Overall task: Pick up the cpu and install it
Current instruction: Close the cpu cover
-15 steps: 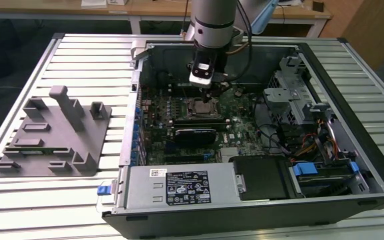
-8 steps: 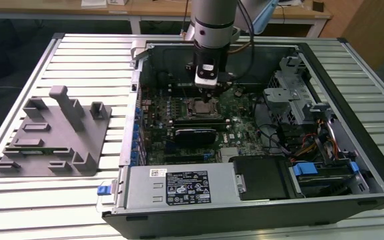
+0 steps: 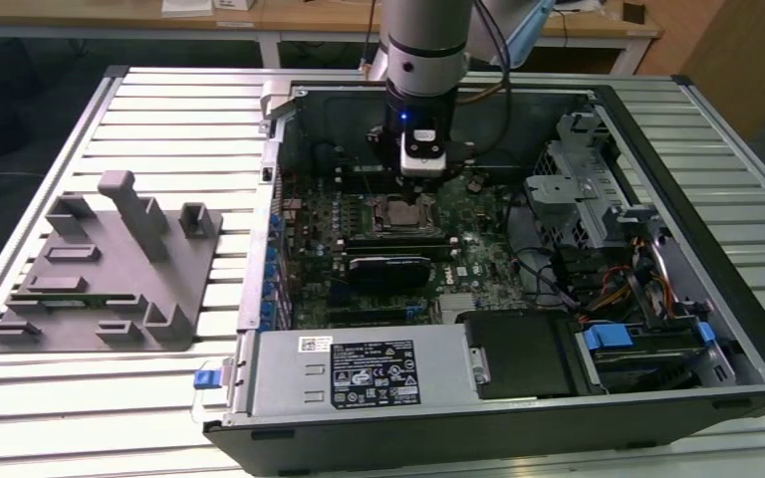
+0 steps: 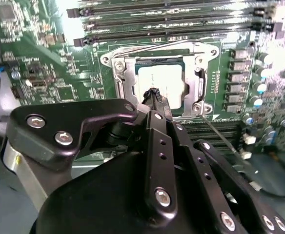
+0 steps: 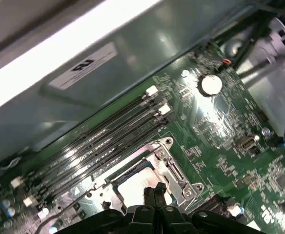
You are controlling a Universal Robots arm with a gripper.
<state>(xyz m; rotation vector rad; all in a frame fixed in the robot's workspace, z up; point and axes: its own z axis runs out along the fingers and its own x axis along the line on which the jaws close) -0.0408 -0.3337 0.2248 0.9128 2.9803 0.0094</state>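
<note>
The cpu (image 4: pixel 166 80) lies flat inside the square metal socket frame (image 4: pixel 124 80) on the green motherboard (image 3: pixel 486 251), a little above the centre of the exterior view. It is a small square chip with a pale silvery top that catches the light, faint grey print on it and a thin darker edge. The frame's bright steel sides surround it on all 4 sides. The gripper (image 4: pixel 153 94) hangs straight over the chip. In both wrist views its 2 black fingers are pressed together at the tips with nothing between them. Whether the tips touch the chip's top I cannot tell. Long dark memory slots (image 4: pixel 172 19) run just beside the frame. The open computer case (image 3: pixel 715 214) sits on a slatted table (image 3: pixel 156 110), with a grey moulded block (image 3: pixel 104 269) at the exterior view's left.
</note>
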